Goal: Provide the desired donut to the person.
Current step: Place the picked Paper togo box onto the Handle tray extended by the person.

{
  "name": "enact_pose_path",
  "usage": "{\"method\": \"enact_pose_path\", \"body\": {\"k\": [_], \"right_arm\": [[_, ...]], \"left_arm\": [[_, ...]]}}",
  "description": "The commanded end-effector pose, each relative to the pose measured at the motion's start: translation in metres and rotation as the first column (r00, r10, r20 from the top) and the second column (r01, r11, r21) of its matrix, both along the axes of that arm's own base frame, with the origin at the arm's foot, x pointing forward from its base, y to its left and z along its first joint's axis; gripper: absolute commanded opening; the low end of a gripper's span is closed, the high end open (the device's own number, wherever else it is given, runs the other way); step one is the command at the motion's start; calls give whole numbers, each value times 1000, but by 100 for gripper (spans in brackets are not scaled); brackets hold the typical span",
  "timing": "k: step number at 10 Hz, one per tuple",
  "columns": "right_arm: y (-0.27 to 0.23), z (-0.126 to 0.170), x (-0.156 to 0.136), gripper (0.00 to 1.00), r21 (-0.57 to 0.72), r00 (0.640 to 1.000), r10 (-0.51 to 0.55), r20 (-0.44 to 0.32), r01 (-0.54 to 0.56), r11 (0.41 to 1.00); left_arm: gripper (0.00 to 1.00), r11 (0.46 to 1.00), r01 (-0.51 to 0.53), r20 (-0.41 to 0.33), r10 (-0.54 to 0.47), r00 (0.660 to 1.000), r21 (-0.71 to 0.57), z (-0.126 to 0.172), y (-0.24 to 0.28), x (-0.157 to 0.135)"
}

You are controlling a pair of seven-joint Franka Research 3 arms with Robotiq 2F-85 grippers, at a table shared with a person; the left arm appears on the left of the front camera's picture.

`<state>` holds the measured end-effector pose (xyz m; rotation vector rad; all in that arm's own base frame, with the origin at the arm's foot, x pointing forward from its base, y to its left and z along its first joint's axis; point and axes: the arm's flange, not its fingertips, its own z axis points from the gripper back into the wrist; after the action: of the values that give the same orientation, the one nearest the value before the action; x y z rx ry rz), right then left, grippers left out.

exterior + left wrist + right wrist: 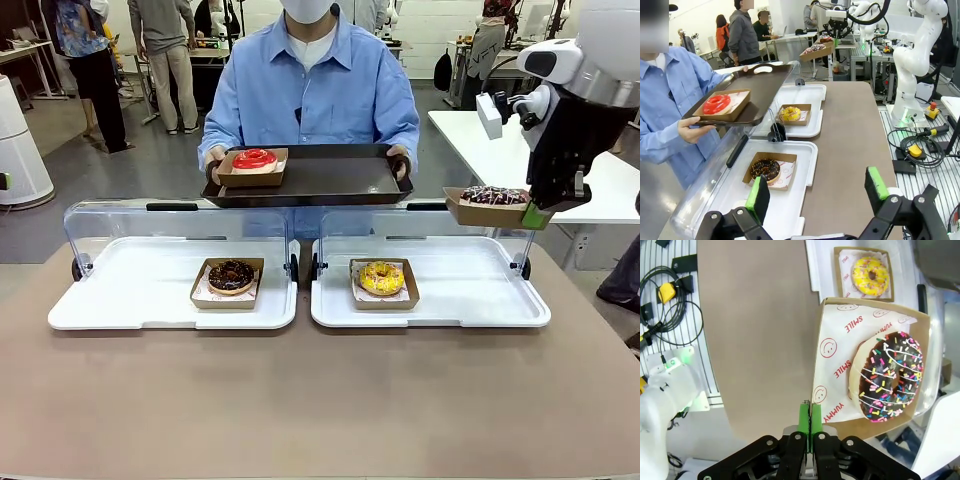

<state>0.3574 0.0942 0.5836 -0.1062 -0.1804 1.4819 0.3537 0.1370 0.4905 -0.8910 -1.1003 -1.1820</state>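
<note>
Delivery looks to be the step in hand. The right hand (pixel 537 213) is clamped shut on the rim of a cardboard boat (pixel 478 211) carrying the sprinkled chocolate donut (pixel 493 195). It holds the boat in the air at the far right, just beside the person's (pixel 310 90) black serving tray (pixel 330 178).

The grip takes one thin edge only, so the boat juts out sideways from the pads. Keeping it level and moving slowly should stop the donut sliding on its printed paper. The bare right part of the serving tray seems the place to set it, since a red-glazed donut (pixel 254 159) in its own boat fills the left part.

In the way stands the raised clear lid (pixel 400 228) of the right white tray (pixel 470 305), so the boat should pass above it. On the bench (pixel 320 400), a yellow donut (pixel 381 277) lies in that tray. A dark chocolate donut (pixel 231 276) lies in the left white tray (pixel 120 305). The left hand (pixel 817 192) hovers wide open and empty well away from that one.
</note>
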Motion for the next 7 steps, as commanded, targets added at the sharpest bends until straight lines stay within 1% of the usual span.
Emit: {"method": "enact_pose_path", "body": {"k": [1,7], "right_arm": [[-1,2,-1,0,-12,1000,-13,5,13,1000],[-1,2,-1,0,-12,1000,-13,5,13,1000]], "left_arm": [[100,1000,-15,5,15,1000,1,0,1,0],[100,1000,-15,5,15,1000,1,0,1,0]]}}
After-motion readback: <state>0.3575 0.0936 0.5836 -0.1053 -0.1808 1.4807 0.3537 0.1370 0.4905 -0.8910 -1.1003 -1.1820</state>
